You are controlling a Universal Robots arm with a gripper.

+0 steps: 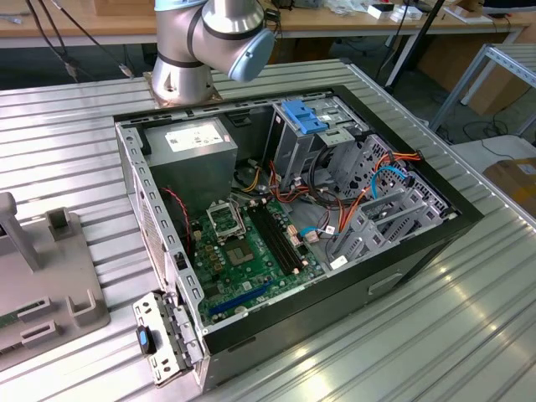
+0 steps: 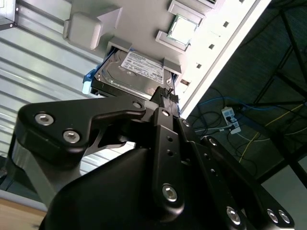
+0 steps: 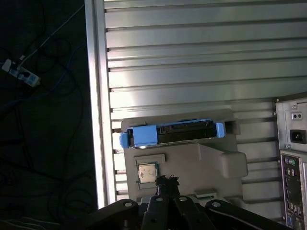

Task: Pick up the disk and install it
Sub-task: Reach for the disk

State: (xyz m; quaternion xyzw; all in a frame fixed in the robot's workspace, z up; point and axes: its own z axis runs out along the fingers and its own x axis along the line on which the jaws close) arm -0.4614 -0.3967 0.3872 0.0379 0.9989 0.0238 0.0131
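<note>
The disk (image 3: pixel 170 134) is a grey hard drive in a bright blue carrier frame. It rests in a slot of a light grey holder (image 3: pixel 211 165) on the ribbed metal table. In the second wrist view the disk (image 2: pixel 136 69) shows its labelled face, with a blue edge sticking out at one end. My gripper (image 3: pixel 166 181) hangs above the holder, a short way off the disk and touching nothing. Its black fingertips (image 2: pixel 162 92) are together, with nothing between them. In the exterior view the arm's base joint (image 1: pixel 209 42) stands behind the computer case.
An open computer case (image 1: pixel 134 167) lies on the table with its motherboard (image 1: pixel 243 251) and a metal drive cage topped by a blue bracket (image 1: pixel 303 115). The grey holder (image 1: pixel 50 276) sits at the exterior view's left. A processor chip (image 3: pixel 146 172) lies in it. The table edge (image 3: pixel 96 96) is close by.
</note>
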